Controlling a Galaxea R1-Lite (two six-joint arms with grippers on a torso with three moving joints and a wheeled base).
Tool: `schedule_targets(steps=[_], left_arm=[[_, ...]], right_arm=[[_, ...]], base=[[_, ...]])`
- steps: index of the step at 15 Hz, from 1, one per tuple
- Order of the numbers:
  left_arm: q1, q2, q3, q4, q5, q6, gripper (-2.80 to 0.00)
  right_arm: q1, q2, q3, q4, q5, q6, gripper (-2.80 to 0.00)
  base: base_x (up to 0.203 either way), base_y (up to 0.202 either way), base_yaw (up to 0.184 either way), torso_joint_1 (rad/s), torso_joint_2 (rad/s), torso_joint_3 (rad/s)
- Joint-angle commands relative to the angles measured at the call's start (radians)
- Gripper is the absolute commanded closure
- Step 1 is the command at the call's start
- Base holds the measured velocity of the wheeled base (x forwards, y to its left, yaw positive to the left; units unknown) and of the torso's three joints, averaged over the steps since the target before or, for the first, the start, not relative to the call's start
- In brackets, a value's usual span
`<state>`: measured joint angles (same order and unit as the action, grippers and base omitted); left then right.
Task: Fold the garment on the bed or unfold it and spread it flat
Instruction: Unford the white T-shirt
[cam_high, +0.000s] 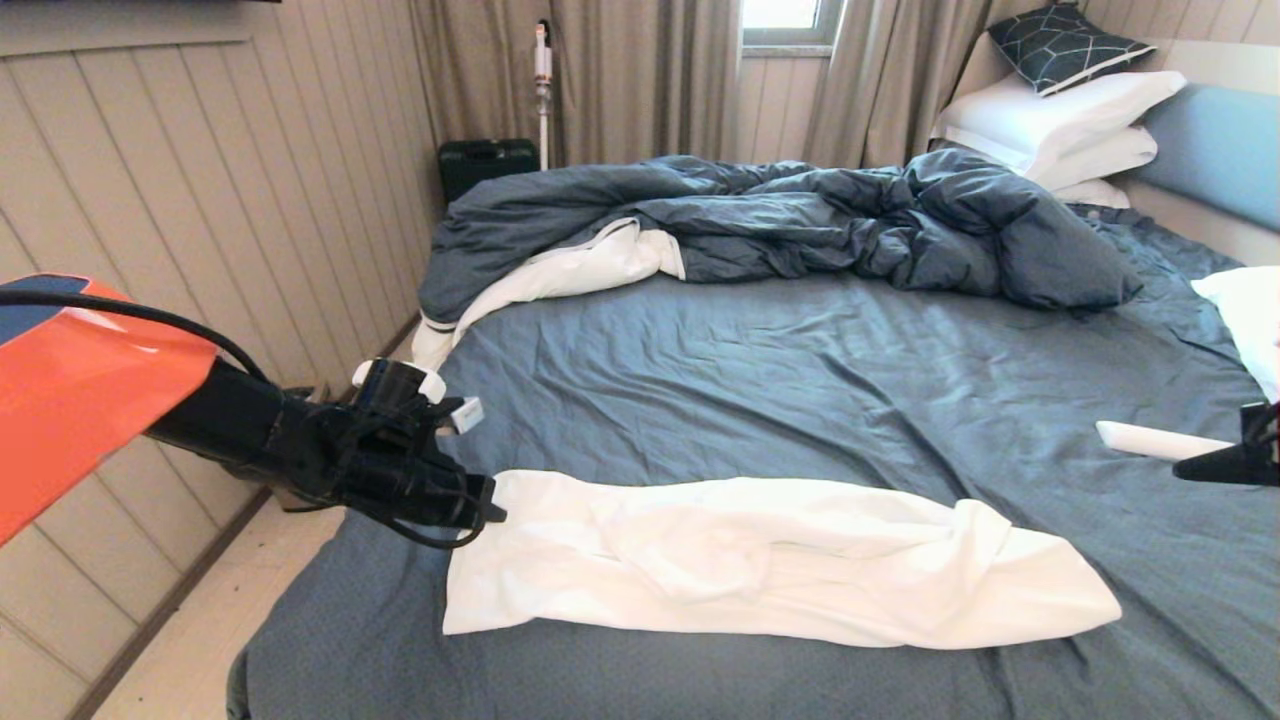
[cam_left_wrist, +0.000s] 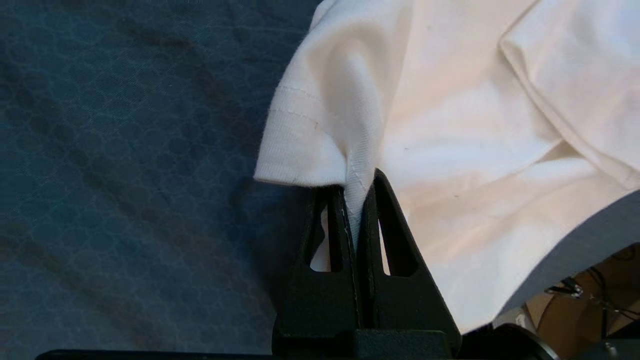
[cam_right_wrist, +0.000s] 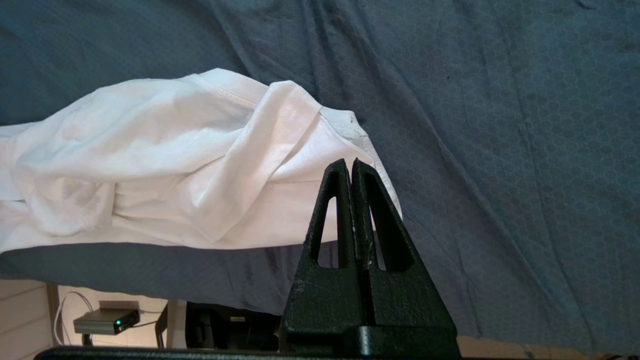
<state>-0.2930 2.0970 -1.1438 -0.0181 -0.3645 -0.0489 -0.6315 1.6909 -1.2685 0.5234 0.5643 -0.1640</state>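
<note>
My left gripper (cam_left_wrist: 359, 200) pinches only a thin fold at the hem corner of the garment (cam_high: 770, 560), which lies bunched in a long strip across the near side of the bed (cam_high: 800, 380). If I pull hard, that soft cloth could slip free — or drag the whole strip instead of spreading it. My right gripper (cam_right_wrist: 352, 172), fingers pressed together on nothing, hovers off the far end — nothing anchors that side.

Slate-blue bed (cam_high: 800, 380) with white garment (cam_high: 760, 560), rumpled duvet (cam_high: 800, 220) and pillows (cam_high: 1060, 125) on it.

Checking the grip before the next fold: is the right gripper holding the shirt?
No: the right gripper is shut on nothing, hanging above the shirt.
</note>
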Motion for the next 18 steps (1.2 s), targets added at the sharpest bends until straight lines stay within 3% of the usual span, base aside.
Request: schedule_targets(steps=[1, 3, 4, 7, 9, 12, 15, 18], left_arm=[[0.000, -0.028, 0.017, -0.001, 0.001, 0.001, 0.00], [0.000, -0.049, 0.037, -0.002, 0.009, 0.008, 0.00], [0.000, -0.042, 0.041, -0.002, 0.009, 0.009, -2.80], [0.000, -0.048, 0.073, -0.001, 0.012, 0.022, -2.80], [0.001, -0.063, 0.091, -0.003, 0.004, 0.058, -2.80], [0.036, -0.126, 0.099, -0.003, 0.000, 0.052, -2.80], [0.081, -0.217, 0.131, -0.004, -0.002, 0.017, -2.80], [0.084, -0.291, 0.214, -0.052, 0.004, -0.033, -2.80]], right_arm=[[0.003, -0.002, 0.000, 0.003, 0.003, -0.002, 0.00], [0.012, -0.008, 0.001, 0.003, 0.003, -0.002, 0.00], [0.016, -0.009, 0.004, 0.004, 0.003, -0.002, 0.00], [0.021, -0.017, 0.024, 0.003, 0.003, -0.012, 0.00], [0.061, -0.017, 0.024, 0.007, 0.001, -0.012, 0.00], [0.137, -0.027, 0.030, 0.013, -0.001, -0.008, 0.00], [0.297, -0.030, 0.053, 0.014, -0.016, -0.001, 0.00], [0.515, -0.032, 0.060, 0.014, -0.104, 0.044, 0.00]], base=[[0.000, 0.000, 0.000, 0.000, 0.00, 0.000], [0.000, 0.000, 0.000, 0.000, 0.00, 0.000], [0.000, 0.000, 0.000, 0.000, 0.00, 0.000], [0.000, 0.000, 0.000, 0.000, 0.00, 0.000], [0.000, 0.000, 0.000, 0.000, 0.00, 0.000], [0.000, 0.000, 0.000, 0.000, 0.00, 0.000], [0.000, 0.000, 0.000, 0.000, 0.00, 0.000], [0.000, 0.000, 0.000, 0.000, 0.00, 0.000]])
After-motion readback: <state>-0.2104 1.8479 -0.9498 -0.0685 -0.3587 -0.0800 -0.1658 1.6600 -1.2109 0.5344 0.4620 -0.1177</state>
